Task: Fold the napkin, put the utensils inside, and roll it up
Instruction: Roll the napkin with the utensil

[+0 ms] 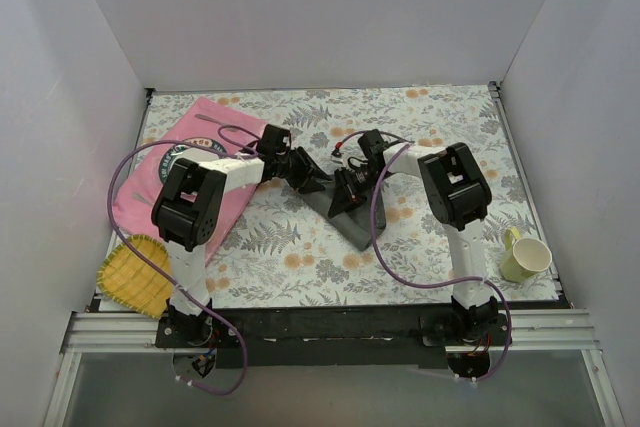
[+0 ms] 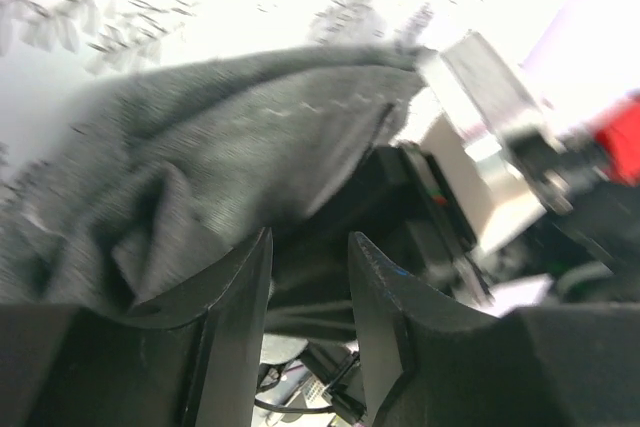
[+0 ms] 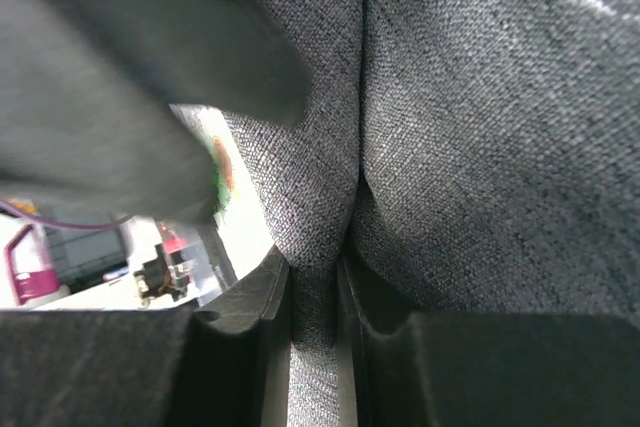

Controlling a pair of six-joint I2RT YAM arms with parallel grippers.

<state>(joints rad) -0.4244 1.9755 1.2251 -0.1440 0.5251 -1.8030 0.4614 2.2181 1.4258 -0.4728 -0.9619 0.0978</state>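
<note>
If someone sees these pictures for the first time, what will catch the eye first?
The dark grey napkin in the middle of the table stands out first, with the left gripper and the right gripper meeting over it; the right one is shut on a fold. Next come the pink placemat at the left and the pale cup at the near right.

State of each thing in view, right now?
napkin, bunched, not rolled
right pincer, shut on a napkin fold
left pincer, open, fingers beside the cloth
pink placemat, flat, partly under the left arm
cup, upright
</note>
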